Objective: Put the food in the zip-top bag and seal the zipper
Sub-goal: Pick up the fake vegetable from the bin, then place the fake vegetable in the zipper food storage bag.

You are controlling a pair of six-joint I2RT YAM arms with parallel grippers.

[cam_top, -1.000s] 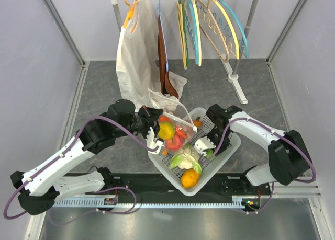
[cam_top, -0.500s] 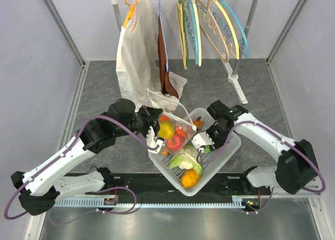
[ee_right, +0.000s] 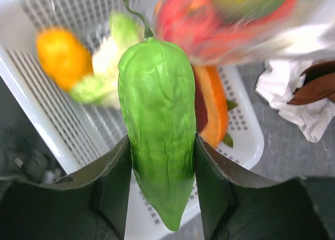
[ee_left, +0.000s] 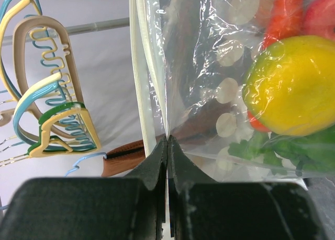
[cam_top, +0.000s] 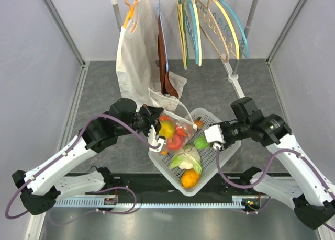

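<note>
Basket (cam_top: 209, 164) lies under zip-top bag (cam_top: 175, 117); garment (cam_top: 133, 57), hangers (cam_top: 209, 25) hang behind.

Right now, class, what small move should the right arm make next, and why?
Probably carry the green vegetable left to the dotted bag and release it inside: the right jaws grip it above the basket, while the left jaws pinch the bag's edge, other food already inside.

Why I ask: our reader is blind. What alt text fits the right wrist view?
The right gripper clamps a bumpy green bitter melon, stem up, over a white lattice basket holding an orange fruit and cauliflower; the zip-top bag is blurred along the top.
</note>
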